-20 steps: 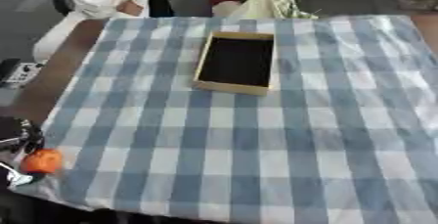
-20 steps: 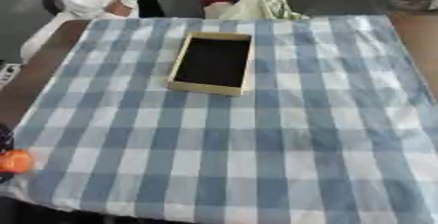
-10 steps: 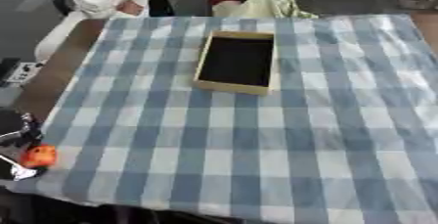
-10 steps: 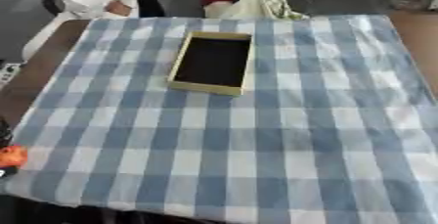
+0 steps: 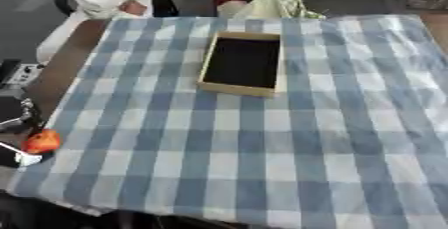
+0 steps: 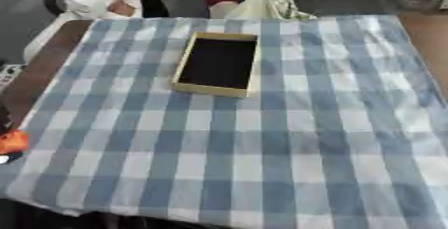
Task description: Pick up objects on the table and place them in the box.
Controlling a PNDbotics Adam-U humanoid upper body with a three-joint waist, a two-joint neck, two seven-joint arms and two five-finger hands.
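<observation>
No brand, label or writing can be read on anything in either view.

The worktop [image 5: 262,163] is covered by a blue, grey and white checked cloth that hangs over its near edge. On it, toward the far side and a little left of centre, sits the box [image 5: 242,63]: a shallow rectangular tray with pale wooden walls and a dark inside. Nothing can be made out within the dark interior.

At the left edge of the cloth, near the lower corner, an orange object [image 5: 41,140] shows. It is small and rounded, and its kind cannot be told. In the right eye view it is cut off by the frame edge, so only part of it appears. It is well apart from the box.

The left hand [image 5: 19,123] shows only as dark and silver parts just beside the orange object, at the frame's left edge. Most of it is out of view, and its fingers are pinching the orange object. It touches the object.

The right hand shows in neither view.

Beyond the far edge of the worktop lies a heap of cloth [image 5: 271,0], pale yellow with red and dark pieces, partly cut off by the top of the frame.
</observation>
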